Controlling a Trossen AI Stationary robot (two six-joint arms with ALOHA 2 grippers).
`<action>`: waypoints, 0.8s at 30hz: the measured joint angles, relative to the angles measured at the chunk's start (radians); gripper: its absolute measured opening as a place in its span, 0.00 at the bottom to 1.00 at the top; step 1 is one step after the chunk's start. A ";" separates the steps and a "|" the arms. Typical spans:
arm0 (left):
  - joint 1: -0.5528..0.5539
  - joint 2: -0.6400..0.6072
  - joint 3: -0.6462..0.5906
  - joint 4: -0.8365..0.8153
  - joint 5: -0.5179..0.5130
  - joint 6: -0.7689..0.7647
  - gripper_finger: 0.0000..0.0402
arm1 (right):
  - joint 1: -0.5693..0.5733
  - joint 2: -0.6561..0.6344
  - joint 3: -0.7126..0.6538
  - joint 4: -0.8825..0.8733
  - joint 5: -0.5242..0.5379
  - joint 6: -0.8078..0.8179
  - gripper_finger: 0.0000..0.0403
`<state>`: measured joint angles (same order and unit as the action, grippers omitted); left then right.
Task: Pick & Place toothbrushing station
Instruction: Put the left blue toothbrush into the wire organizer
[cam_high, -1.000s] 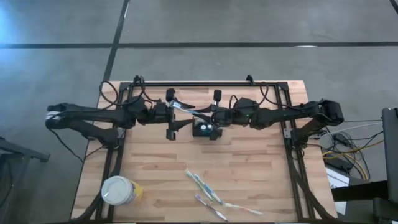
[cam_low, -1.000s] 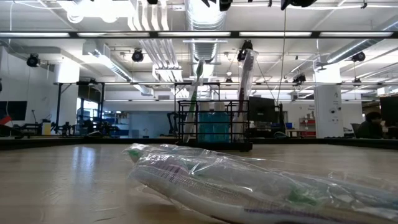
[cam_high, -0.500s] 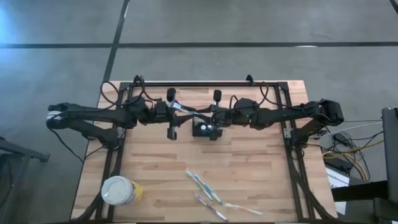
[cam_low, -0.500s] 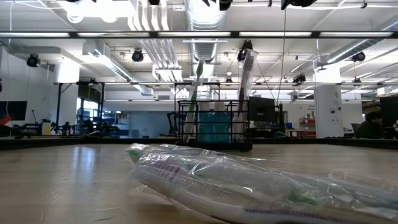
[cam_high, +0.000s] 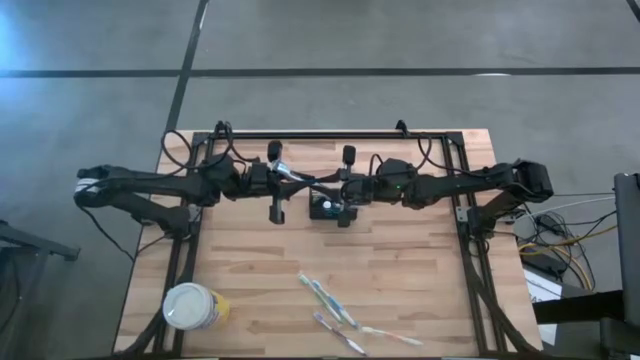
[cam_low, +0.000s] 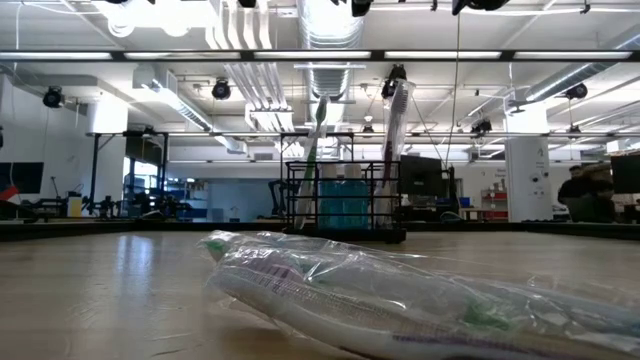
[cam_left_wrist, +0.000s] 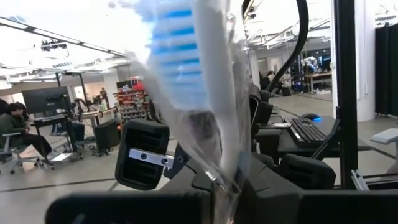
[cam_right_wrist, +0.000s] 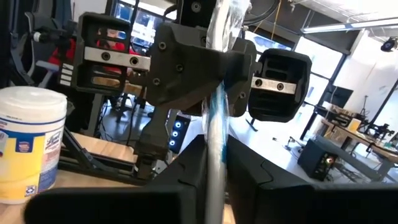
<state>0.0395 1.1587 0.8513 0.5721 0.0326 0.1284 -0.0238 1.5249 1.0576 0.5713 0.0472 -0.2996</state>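
The wooden bench (cam_high: 400, 270) holds a black toothbrushing station (cam_high: 331, 208) near its middle. Wrapped toothbrushes (cam_high: 340, 315) lie nearer the front than the station. A white wipes canister (cam_high: 193, 306) stands far left of them.

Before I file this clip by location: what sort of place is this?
Likely a robotics lab or workshop: exposed ceiling ducts, desks with monitors, and a wooden table.

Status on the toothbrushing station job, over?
Left end effector shut on one wrapped toothbrush, mid-air; right end effector opening to let it go. Holder on table by the right one, untouched. Path to holder unobstructed.
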 joint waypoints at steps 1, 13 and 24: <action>0.000 0.000 0.000 -0.003 0.001 -0.002 0.05 | 0.000 -0.002 0.000 -0.001 -0.003 0.007 0.15; -0.001 -0.067 0.000 -0.115 0.010 -0.003 0.05 | -0.001 -0.110 0.000 -0.196 -0.002 0.110 0.53; -0.002 -0.307 -0.031 -0.441 0.006 0.001 0.05 | 0.007 -0.390 -0.173 -0.280 -0.002 0.188 0.55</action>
<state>0.0376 0.8514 0.8204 0.1315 0.0387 0.1299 -0.0173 1.1351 0.8851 0.2912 0.0450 -0.1120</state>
